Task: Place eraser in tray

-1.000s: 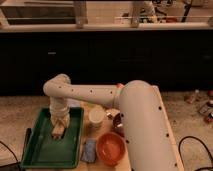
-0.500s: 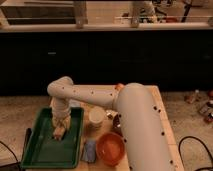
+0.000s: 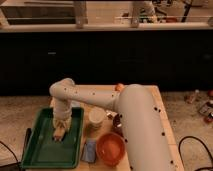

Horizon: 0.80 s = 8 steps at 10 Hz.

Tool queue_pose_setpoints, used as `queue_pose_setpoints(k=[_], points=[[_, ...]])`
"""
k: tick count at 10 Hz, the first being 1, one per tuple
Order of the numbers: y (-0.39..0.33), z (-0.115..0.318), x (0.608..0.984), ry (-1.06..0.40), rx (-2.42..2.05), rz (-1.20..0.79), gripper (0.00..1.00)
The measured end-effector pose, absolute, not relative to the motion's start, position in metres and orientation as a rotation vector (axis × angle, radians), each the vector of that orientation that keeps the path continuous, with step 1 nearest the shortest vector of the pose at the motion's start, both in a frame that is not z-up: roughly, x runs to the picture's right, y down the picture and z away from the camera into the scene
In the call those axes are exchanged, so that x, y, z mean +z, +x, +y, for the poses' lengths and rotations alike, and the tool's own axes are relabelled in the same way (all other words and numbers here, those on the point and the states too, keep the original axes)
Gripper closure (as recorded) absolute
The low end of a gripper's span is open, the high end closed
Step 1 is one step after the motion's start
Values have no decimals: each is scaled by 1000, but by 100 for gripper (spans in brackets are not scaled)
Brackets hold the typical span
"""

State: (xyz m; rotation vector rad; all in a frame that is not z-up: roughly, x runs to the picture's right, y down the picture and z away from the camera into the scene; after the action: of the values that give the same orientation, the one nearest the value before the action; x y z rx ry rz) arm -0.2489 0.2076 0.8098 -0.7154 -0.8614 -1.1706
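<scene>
Little has moved since half a second ago: the arm (image 3: pixel 125 115) keeps the same bend, and the gripper (image 3: pixel 59 134) still hangs over the upper middle of the tray, perhaps a touch lower than before.

By size, the arm comes first. Its thick white upper part fills the lower right and runs off the bottom edge, hiding much of the table (image 3: pixel 155 97) behind it. The forearm reaches left, turns at an elbow and drops straight down into the tray.

Next, the tray (image 3: pixel 37 150), green and shallow, lies on the left with its long side running away from the camera; its near edge is just above the bottom of the view, and the gripper covers part of its floor.

An orange bowl (image 3: pixel 111 148) sits right of the tray, its right side tucked under the arm. A pale cup (image 3: pixel 96 119) stands just behind it. A blue-grey pad (image 3: pixel 90 150) lies between tray and bowl, fully in view.

Smallest, the eraser (image 3: pixel 59 136): only a tan patch shows at the gripper's tip, inside the tray's bounds. Its outline merges with the fingers (same pale tone), so its long axis and heading cannot be read, nor whether it touches the floor. Whether the fingers are parted or closed on it cannot be told.
</scene>
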Motion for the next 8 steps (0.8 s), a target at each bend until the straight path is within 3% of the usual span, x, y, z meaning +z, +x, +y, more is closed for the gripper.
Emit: queue_pose_setpoints(k=[8], points=[[-248,174,790,-658,-1176,-835,20]])
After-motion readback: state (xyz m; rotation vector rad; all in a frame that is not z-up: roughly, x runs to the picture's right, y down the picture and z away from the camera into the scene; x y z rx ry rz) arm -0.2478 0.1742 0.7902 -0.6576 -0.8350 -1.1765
